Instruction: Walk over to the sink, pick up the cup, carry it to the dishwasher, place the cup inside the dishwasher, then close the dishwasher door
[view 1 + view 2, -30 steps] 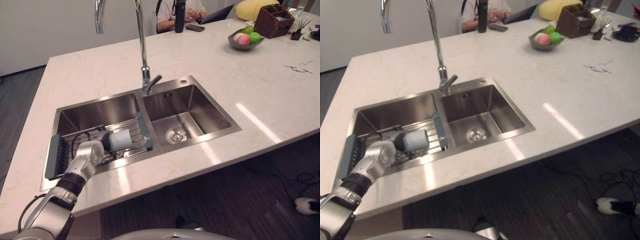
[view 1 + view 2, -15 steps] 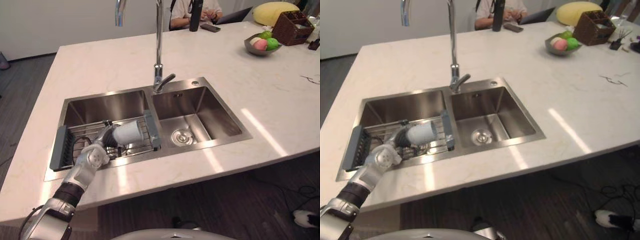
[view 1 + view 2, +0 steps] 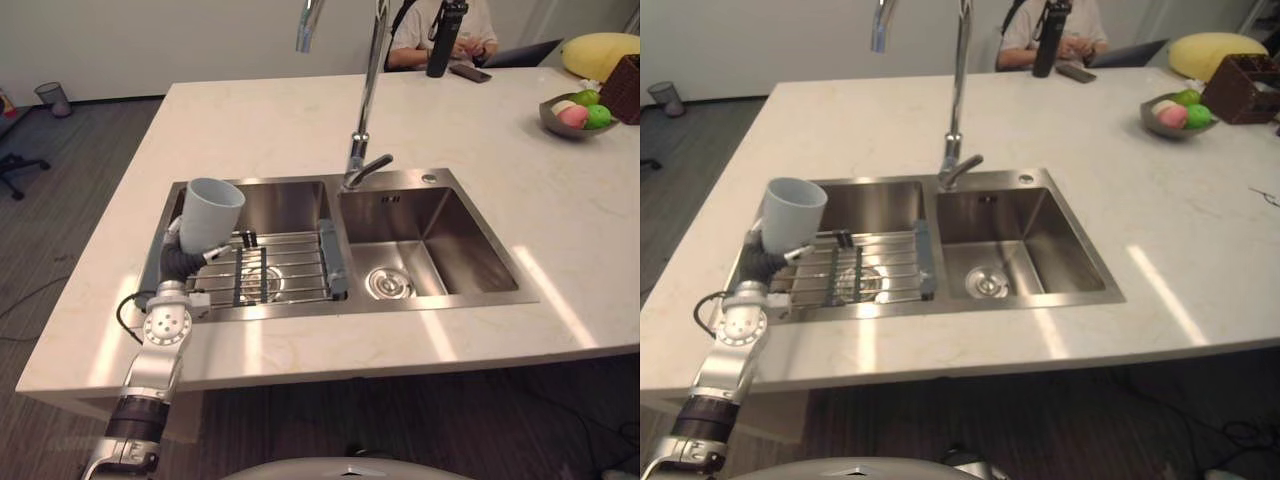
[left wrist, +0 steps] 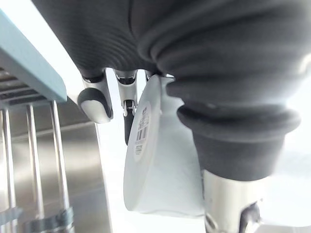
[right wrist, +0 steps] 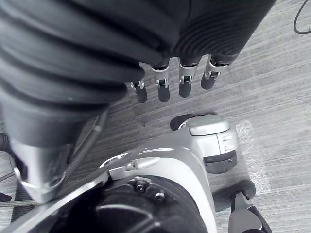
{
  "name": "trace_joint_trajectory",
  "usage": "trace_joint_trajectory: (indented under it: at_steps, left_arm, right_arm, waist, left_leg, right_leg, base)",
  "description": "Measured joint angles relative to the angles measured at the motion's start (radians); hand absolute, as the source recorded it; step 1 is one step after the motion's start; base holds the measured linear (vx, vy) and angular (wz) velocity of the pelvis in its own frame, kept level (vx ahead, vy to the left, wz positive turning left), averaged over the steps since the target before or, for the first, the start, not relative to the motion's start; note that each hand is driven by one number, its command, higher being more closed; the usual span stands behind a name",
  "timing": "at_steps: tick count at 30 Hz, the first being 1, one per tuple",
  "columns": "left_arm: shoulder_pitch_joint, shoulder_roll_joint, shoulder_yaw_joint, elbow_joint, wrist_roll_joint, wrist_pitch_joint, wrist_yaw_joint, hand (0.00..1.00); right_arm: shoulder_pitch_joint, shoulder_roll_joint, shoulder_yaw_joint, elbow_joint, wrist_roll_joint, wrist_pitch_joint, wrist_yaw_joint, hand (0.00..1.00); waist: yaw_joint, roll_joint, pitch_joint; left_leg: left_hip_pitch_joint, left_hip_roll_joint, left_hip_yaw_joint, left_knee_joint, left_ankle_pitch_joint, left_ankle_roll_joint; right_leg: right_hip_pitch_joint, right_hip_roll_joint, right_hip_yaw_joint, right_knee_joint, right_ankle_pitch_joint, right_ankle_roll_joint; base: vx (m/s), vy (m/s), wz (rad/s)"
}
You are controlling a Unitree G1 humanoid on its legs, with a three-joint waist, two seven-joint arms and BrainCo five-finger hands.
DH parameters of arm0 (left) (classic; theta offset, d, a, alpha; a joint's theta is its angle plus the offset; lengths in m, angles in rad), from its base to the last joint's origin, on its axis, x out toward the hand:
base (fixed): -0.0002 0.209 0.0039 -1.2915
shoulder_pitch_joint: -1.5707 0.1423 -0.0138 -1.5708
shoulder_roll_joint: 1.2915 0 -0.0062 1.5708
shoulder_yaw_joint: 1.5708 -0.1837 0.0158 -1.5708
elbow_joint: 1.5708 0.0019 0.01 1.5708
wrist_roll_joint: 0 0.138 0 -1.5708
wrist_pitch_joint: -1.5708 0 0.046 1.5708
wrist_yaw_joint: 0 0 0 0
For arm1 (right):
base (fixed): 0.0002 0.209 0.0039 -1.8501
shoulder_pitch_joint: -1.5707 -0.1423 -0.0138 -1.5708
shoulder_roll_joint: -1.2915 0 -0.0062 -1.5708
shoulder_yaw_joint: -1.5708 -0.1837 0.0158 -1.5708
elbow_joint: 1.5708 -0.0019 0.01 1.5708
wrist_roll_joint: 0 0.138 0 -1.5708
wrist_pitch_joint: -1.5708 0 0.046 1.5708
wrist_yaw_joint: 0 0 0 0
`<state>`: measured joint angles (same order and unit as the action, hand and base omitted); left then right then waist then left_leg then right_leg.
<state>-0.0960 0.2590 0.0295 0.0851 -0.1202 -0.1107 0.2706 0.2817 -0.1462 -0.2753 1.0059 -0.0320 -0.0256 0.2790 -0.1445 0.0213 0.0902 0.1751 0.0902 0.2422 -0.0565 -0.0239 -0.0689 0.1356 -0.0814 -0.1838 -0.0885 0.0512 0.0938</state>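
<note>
**Cup is up out of the sink, pickup looks done**

Left eye view: the cup point(image 3: 212, 210) sits in the left robot hand point(image 3: 180, 262), mouth up and a bit tilted. It is raised over the left end of the sink point(image 3: 440, 180) and clear of the drying rack point(image 3: 285, 265). A second ago it lay on its side, low over that rack. The whole view has shifted too, so the camera moved, but the cup's change against the sink is real: lifted and turned upright.

Right eye view: same story. Nothing touches the cup but the hand, and the tabletop point(image 3: 890, 120) edge is just beside the arm.

Left wrist view: fingers point(image 4: 95, 104) are curled against the cup's wall, its base facing the camera and rack bars off to the side. The grip looks secure.

Right wrist view: the right robot hand point(image 5: 121, 43) hangs over the floor point(image 5: 272, 73), fingers loose and holding nothing.

Net: the grasp-and-lift step reads as complete. Still to do are the carry to the dishwasher, the placing and the door. The main risk I see is clipping the tabletop edge when turning away
</note>
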Motion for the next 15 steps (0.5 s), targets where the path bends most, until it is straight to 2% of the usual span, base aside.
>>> trace_joint_trajectory:
  at_steps: [3,4,7,11,14,15]
  left_arm:
    - [0.032,-0.017,0.064,-0.062,-0.061,-0.042,0.015,1.00]
    - [0.049,-0.026,0.107,-0.100,-0.098,-0.070,0.017,1.00]
    - [0.088,-0.040,0.157,-0.156,-0.174,-0.103,0.021,1.00]
    - [0.142,-0.047,0.175,-0.198,-0.210,-0.113,0.028,1.00]
    - [0.175,-0.069,0.203,-0.241,-0.212,-0.122,0.037,1.00]
    - [0.175,-0.075,0.207,-0.247,-0.214,-0.127,0.041,1.00]
  right_arm:
    - [0.002,0.017,-0.002,0.000,0.062,-0.001,0.000,0.00]
    - [0.002,0.023,-0.002,-0.001,0.081,-0.002,0.000,0.00]
    - [0.003,0.027,-0.012,-0.001,0.095,-0.006,-0.009,0.00]
    - [0.000,0.047,-0.025,-0.006,0.037,-0.035,-0.103,0.00]
    - [-0.014,0.061,-0.024,-0.008,-0.074,-0.039,-0.237,0.00]
    - [-0.016,0.060,-0.024,-0.009,-0.091,-0.039,-0.256,0.00]
  waist:
    - [0.012,-0.008,-0.005]
    - [0.015,-0.011,-0.007]
    - [0.035,-0.011,-0.008]
    - [0.055,-0.017,-0.016]
    - [0.063,-0.024,-0.023]
    - [0.063,-0.025,-0.023]
  left_leg:
    - [-0.004,-0.004,-0.014,-0.002,0.004,0.003]
    - [-0.007,-0.007,-0.025,-0.009,0.011,0.004]
    - [-0.009,-0.014,-0.039,-0.021,0.020,0.008]
    - [-0.020,-0.018,-0.056,-0.021,0.026,0.012]
    - [-0.030,-0.023,-0.074,-0.023,0.030,0.015]
    - [-0.034,-0.024,-0.078,-0.025,0.032,0.016]
  right_leg:
    - [0.003,-0.003,-0.014,0.000,-0.001,0.001]
    - [0.003,-0.006,-0.024,0.000,-0.001,0.001]
    - [0.004,-0.012,-0.039,0.000,-0.002,0.002]
    - [0.003,-0.017,-0.056,0.000,-0.002,0.003]
    - [0.004,-0.020,-0.074,0.000,-0.003,0.003]
    - [0.003,-0.021,-0.078,0.000,-0.003,0.003]
  base:
    - [-0.03,-0.004,0.14]
    - [-0.03,-0.006,0.20]
    - [-0.03,0.001,0.20]
    - [-0.02,0.001,0.13]
    - [-0.03,-0.004,0.14]
    - [-0.04,0.000,0.20]
